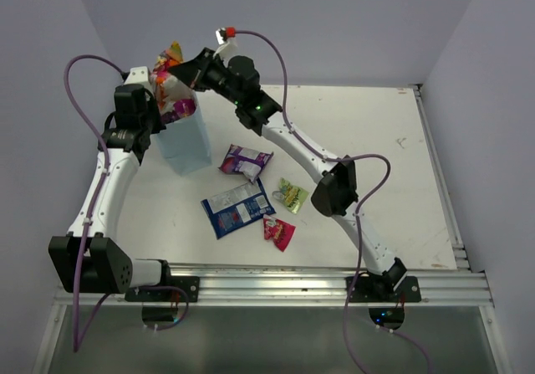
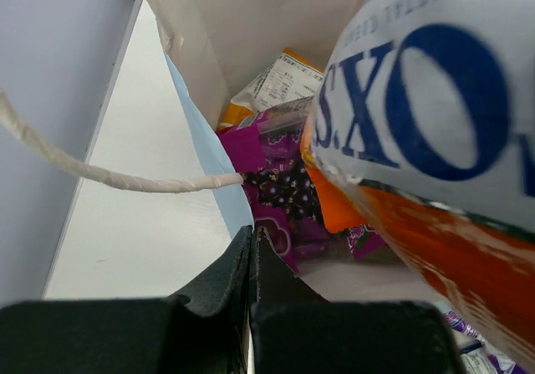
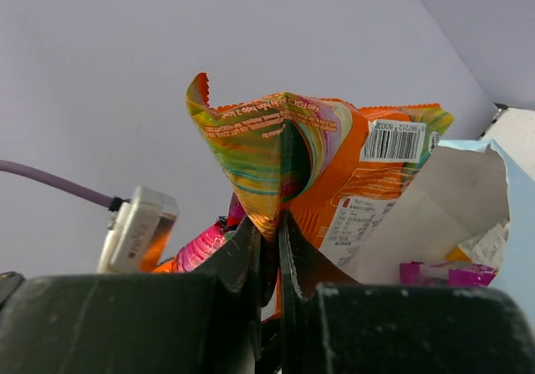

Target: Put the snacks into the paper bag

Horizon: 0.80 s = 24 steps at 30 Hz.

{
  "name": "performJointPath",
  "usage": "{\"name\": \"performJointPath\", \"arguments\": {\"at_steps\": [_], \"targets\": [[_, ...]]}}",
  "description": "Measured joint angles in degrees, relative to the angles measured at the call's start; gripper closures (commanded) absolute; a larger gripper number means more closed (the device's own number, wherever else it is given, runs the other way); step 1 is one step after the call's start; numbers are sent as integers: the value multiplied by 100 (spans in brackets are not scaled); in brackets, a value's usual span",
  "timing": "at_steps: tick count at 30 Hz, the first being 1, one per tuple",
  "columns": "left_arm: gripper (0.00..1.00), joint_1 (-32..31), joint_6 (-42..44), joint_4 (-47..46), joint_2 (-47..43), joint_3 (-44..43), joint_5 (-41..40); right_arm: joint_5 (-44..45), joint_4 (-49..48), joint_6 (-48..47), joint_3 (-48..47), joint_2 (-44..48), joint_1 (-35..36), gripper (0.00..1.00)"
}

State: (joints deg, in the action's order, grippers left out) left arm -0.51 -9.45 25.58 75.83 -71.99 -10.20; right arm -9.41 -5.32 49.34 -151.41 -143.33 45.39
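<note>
- The white table was flat and matte.
- The paper bag, tall, rectangular and pale blue with creased sides, stood upright at the table's far left. Its inside was plain white, and a twisted paper handle looped off the rim.
- The left gripper had its jaws together, clamped on the bag's thin wall at the rim.
- The large orange packet, crinkly foil with a zigzag edge, hung over the bag's mouth. The right gripper pinched it at one corner, jaws closed.
- Inside the bag lay a glossy purple packet, with an orange-and-white packet behind it.
- The blue-and-white packet lay flat on the table, right of the bag.
- A second purple packet, puffy and wrinkled, lay just beyond it.
- The small green-yellow packet lay just beside the blue-and-white one, on its right.
- The small red packet lay by its near right corner.
</note>
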Motion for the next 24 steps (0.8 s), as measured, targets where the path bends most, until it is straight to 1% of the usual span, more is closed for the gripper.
{"name": "performJointPath", "arguments": {"at_steps": [8, 11, 14, 16, 17, 18, 19, 20, 22, 24], "targets": [[100, -4, 0, -28, -35, 37, 44, -94, 70, -2, 61, 125, 4, 100], [100, -4, 0, -28, -85, 68, 42, -109, 341, -190, 205, 125, 50, 100], [100, -4, 0, -33, -136, 101, 42, -81, 813, -494, 291, 114, 133, 99], [100, -4, 0, -33, -173, 142, 39, -61, 1130, -708, 293, 109, 201, 79], [100, -4, 0, -35, -181, 149, 39, -61, 1215, -780, 293, 109, 229, 63], [100, -4, 0, -35, -186, 151, 39, -59, 1281, -844, 293, 109, 254, 55], [100, -4, 0, -37, -188, 151, 39, -63, 1314, -927, 293, 109, 275, 34], [100, -4, 0, -35, -192, 153, 37, -61, 1331, -962, 293, 109, 302, 22], [100, -4, 0, -35, -195, 160, 37, -68, 1318, -1110, 291, 109, 332, 10], [100, -15, 0, -46, -195, 162, 37, -66, 1318, -1235, 249, 109, 343, 8]]}}
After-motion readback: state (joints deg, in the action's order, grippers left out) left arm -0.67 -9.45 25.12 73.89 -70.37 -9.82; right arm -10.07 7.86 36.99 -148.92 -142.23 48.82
